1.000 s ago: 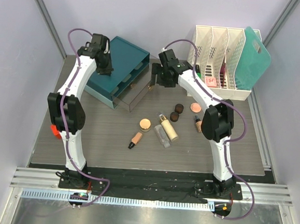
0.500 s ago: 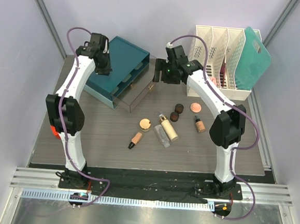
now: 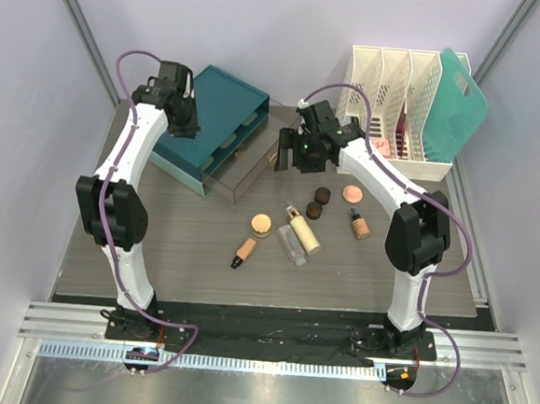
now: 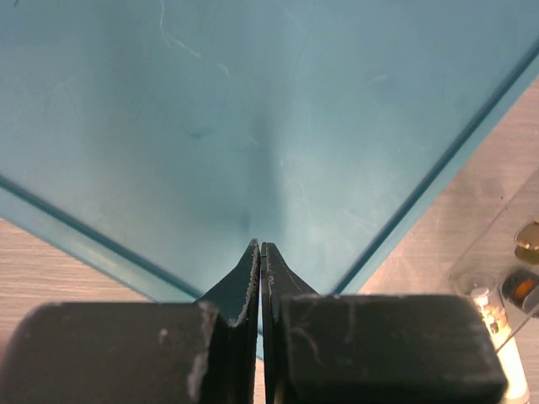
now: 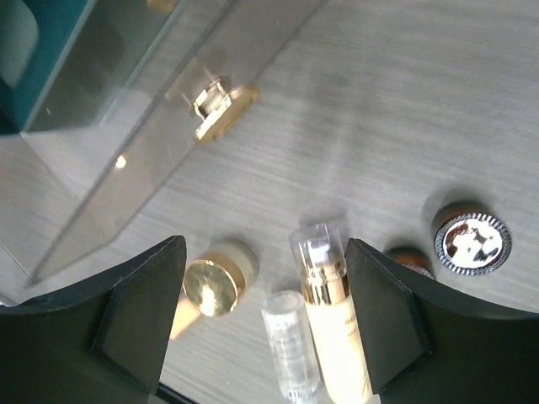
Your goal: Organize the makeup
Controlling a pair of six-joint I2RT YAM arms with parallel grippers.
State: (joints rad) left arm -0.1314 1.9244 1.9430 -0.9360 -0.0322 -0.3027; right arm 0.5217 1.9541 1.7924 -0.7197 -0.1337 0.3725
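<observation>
Over the table (image 3: 154,249), the spread right claw (image 5: 263,252) seemingly left the drawer (image 3: 239,173).

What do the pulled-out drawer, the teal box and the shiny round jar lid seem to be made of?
Drawer: clear plastic, probably acrylic; the table shows through it, and its handle is shiny gold-toned. Teal box: smooth glossy plastic by the look, with faint scratches. Jar lid: mirror-bright top with a ribbed rim, metal or plated plastic; unclear which.
</observation>
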